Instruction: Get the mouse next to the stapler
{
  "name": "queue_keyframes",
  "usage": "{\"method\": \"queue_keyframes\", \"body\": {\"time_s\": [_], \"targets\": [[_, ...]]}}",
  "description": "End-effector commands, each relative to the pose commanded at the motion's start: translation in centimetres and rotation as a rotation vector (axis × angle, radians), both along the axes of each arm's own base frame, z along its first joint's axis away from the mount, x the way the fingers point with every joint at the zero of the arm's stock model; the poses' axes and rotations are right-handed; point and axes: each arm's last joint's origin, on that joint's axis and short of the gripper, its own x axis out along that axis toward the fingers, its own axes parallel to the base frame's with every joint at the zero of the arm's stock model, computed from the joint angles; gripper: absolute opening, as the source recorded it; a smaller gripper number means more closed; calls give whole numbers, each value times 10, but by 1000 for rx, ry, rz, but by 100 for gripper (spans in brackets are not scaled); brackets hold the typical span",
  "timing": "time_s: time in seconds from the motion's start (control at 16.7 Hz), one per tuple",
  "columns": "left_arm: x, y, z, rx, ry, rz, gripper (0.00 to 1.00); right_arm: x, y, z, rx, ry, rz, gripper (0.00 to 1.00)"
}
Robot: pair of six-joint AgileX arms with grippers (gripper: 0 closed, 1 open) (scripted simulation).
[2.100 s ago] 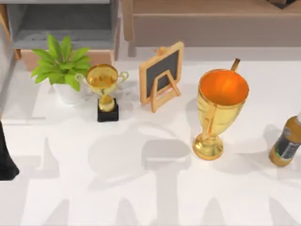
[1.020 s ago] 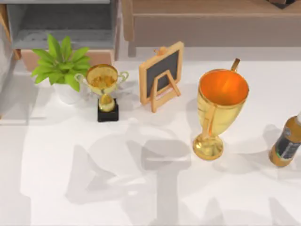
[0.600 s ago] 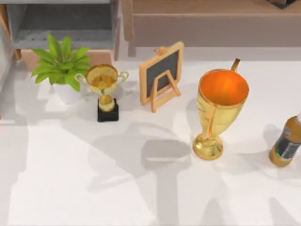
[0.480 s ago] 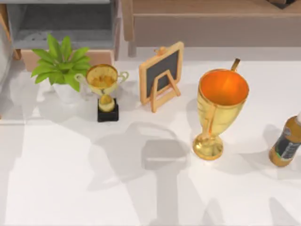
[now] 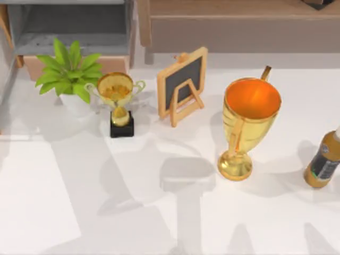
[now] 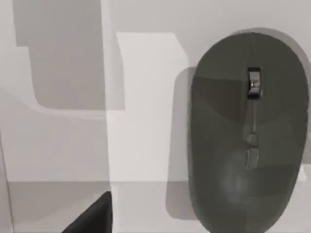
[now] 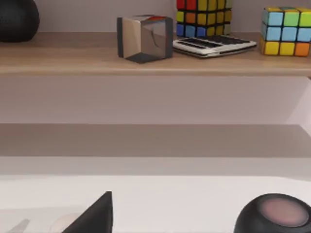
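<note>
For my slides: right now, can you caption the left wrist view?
Dark grey mouse lying on the white table, seen from directly above.

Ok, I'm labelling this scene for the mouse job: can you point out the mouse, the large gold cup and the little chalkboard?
mouse (image 6: 250,145): left wrist view, on the middle of its grey shell.
large gold cup (image 5: 251,123): top view, on its outer bowl wall.
little chalkboard (image 5: 183,79): top view, on its dark slate face.

A white table (image 5: 64,186) carries broad grey shadows. Along its far edge runs a long wooden shelf (image 5: 239,21), beside a grey open-fronted cabinet (image 5: 69,26). In the right wrist view, a pale wall (image 7: 97,9) rises behind the shelf.
</note>
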Motion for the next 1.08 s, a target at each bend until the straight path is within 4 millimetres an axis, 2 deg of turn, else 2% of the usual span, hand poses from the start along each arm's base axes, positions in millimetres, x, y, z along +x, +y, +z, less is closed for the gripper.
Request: {"method": "queue_keyframes", "body": {"time_s": [0.12,0.42,0.72,1.08], "targets": [[5,-1,-10,-7,14,-10,100,0,0,0,0,0,0,100],[7,-2,-12,-8,15,-13,100,0,0,0,0,0,0,100],[4,1,-15,-9,17,-12,100,0,0,0,0,0,0,100],[0,6,-29,-16,12,-19,100,0,0,0,0,0,0,100]]}}
